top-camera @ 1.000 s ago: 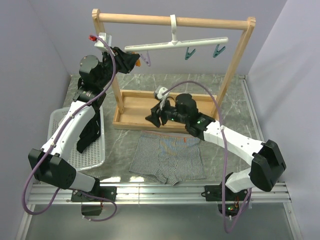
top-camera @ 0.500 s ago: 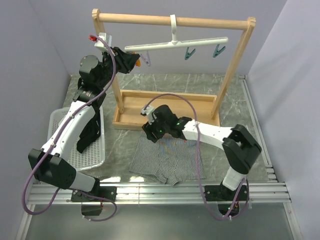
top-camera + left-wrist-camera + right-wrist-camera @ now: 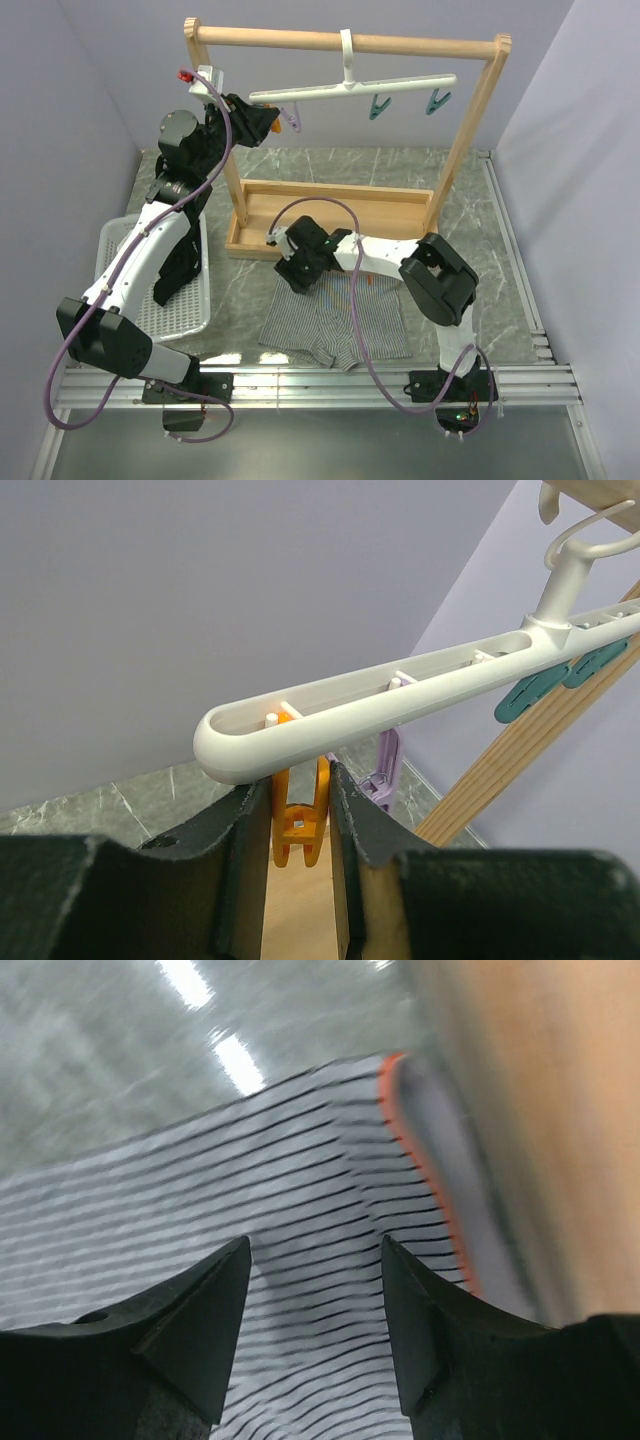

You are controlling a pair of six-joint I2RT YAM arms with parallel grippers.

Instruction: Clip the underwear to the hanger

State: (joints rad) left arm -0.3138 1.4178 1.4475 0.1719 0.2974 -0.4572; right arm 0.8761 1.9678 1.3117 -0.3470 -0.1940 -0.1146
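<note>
Orange clip (image 3: 298,825) in left gripper (image 3: 297,805), right gripper (image 3: 315,1245) spread over underwear (image 3: 290,1175)

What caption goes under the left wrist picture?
Left gripper pinching the orange clip at the end of the white hanger.

Scene as I see it from my remote station, itemised by count. 2 arms: the left arm (image 3: 140,260) and the right arm (image 3: 385,255). 2 grippers: the left gripper (image 3: 262,123) and the right gripper (image 3: 297,272). 1 wooden frame (image 3: 345,41). 1 hanger (image 3: 350,90). 4 clips: 1 orange clip (image 3: 298,815), 1 purple clip (image 3: 385,765), 2 teal clips (image 3: 380,107). 1 underwear (image 3: 335,320). 1 basket (image 3: 120,235). 1 black garment (image 3: 180,270). 1 table (image 3: 460,200).
</note>
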